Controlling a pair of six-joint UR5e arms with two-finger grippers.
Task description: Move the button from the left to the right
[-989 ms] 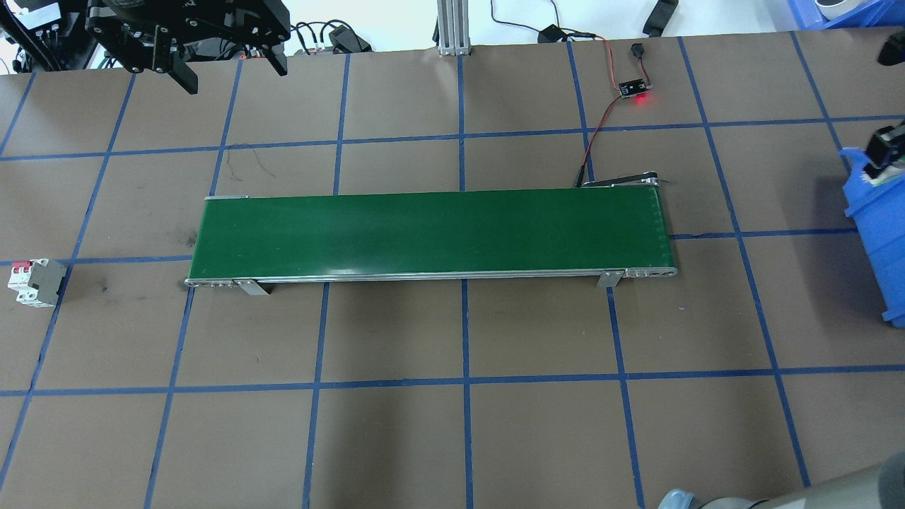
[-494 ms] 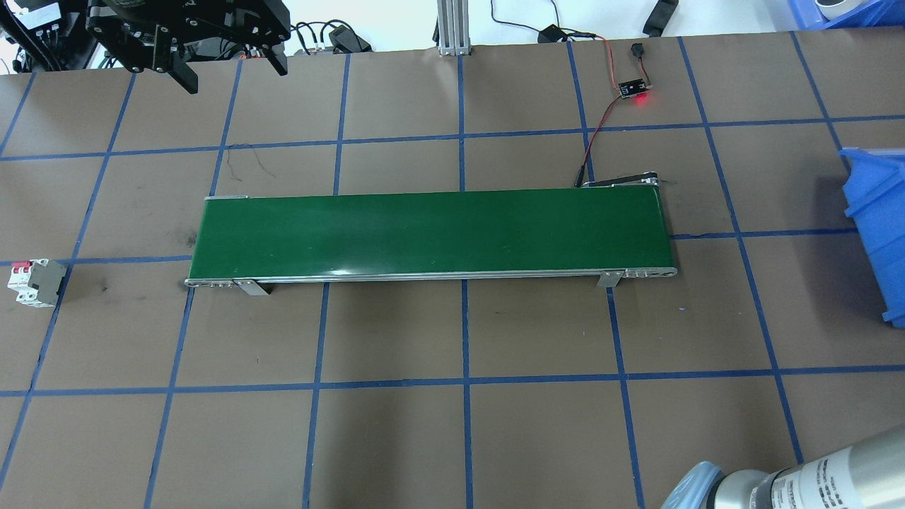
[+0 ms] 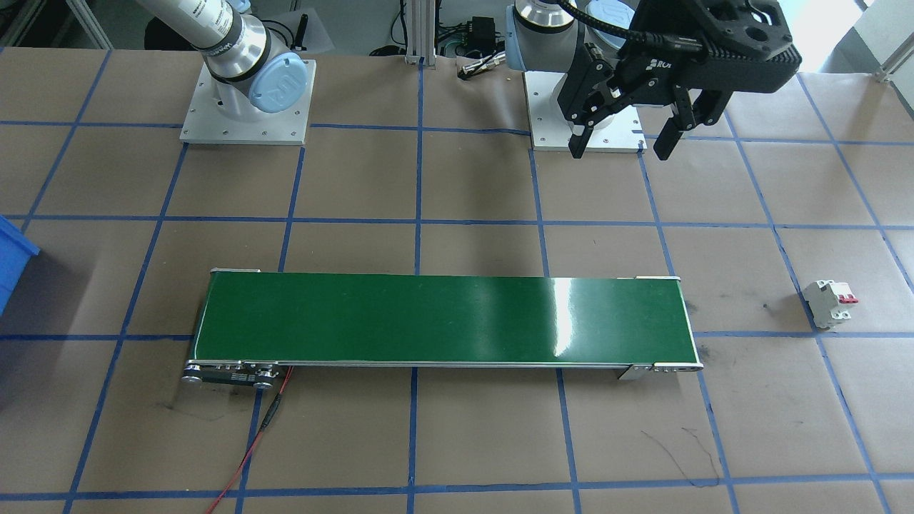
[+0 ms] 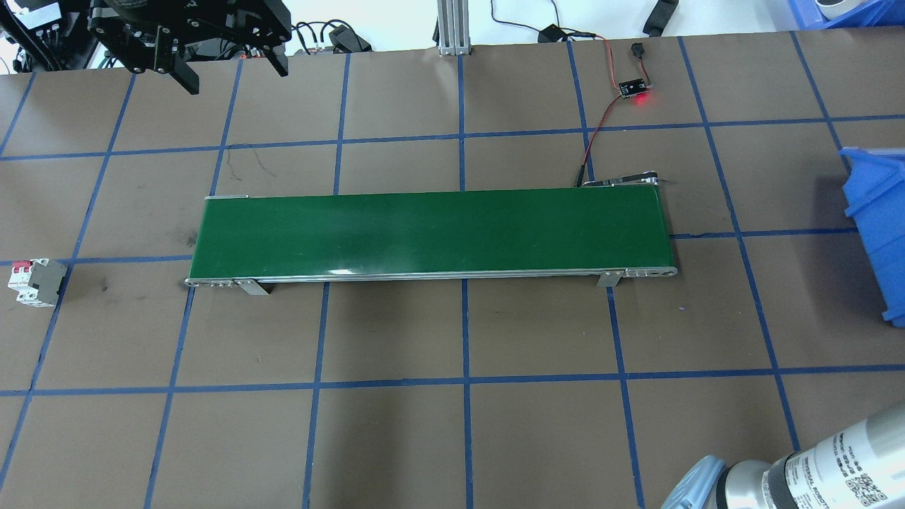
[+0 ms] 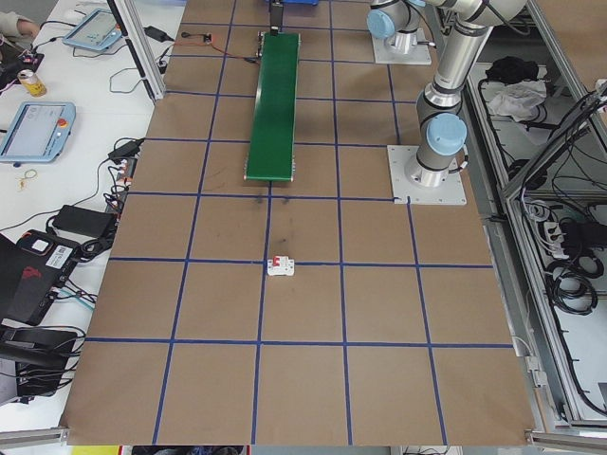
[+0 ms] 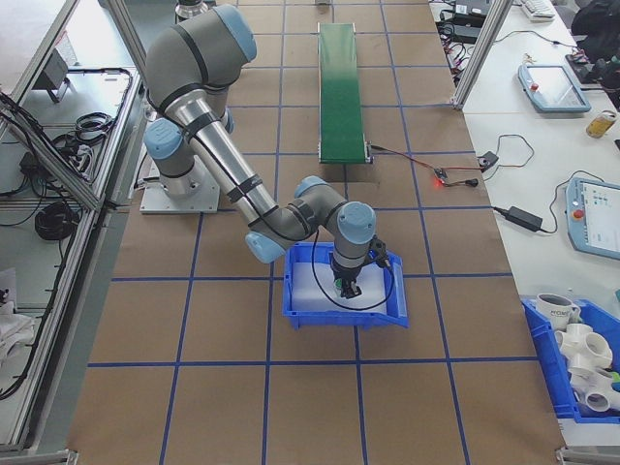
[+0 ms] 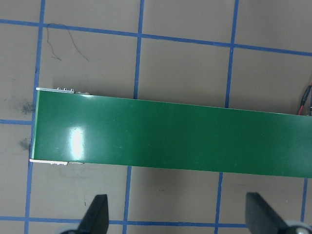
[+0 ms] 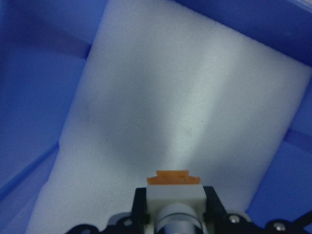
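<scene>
Your right tool [image 8: 171, 204] is clamped on the button [image 8: 173, 190]: in the right wrist view its fingers [image 8: 140, 204] press both sides of the white body, with the orange base pointing down toward the white foam pad [image 8: 185, 97]. The exterior right view shows that tool down inside the blue bin [image 6: 300, 291], which sits near the desk's right end, so the button hangs just above the foam and, as far as you can tell, is not yet resting on it.

You are at the placing step, close to the end of the task. What the next move calls for, in my judgement, is a short straight descent until the orange base meets the foam, then letting go, then a lift straight up so the fingers clear the bin walls. Keep the button away from the foam's edge, or it could tip against the wall.

Your left tool [image 3: 620, 146] hangs with its fingers spread apart and nothing between them, high over the desk's robot-side edge. The green conveyor belt [image 4: 431, 233] at mid-desk carries nothing, and the circuit breaker [image 4: 32, 281] lies untouched near the desk's left end.
</scene>
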